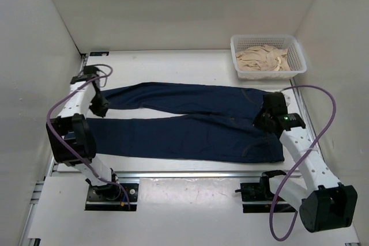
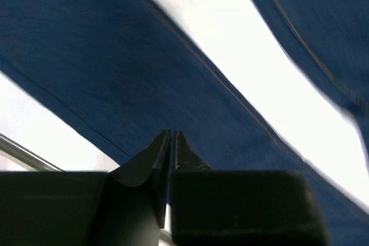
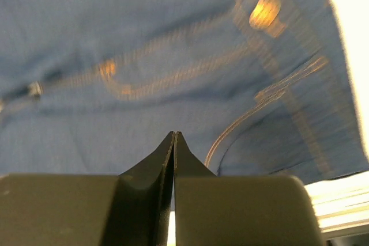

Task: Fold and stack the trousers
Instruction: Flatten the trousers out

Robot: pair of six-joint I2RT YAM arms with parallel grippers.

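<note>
The dark navy trousers (image 1: 190,128) lie flat across the table, waist at the right, the two legs spread apart toward the left. My left gripper (image 1: 101,108) is shut and sits low at the leg ends, by the gap between the legs. In the left wrist view its tips (image 2: 171,132) are together over one blue leg (image 2: 115,73), with white table between the legs. My right gripper (image 1: 266,118) is shut over the waist. In the right wrist view its tips (image 3: 174,133) are together above the denim (image 3: 144,113), near a brass button (image 3: 264,11) and orange stitching. I see no fabric between either pair of jaws.
A white mesh basket (image 1: 295,50) holding beige cloth (image 1: 262,59) stands at the back right. White walls close in the table on the left, back and right. A metal rail (image 1: 190,174) runs along the near edge by the arm bases.
</note>
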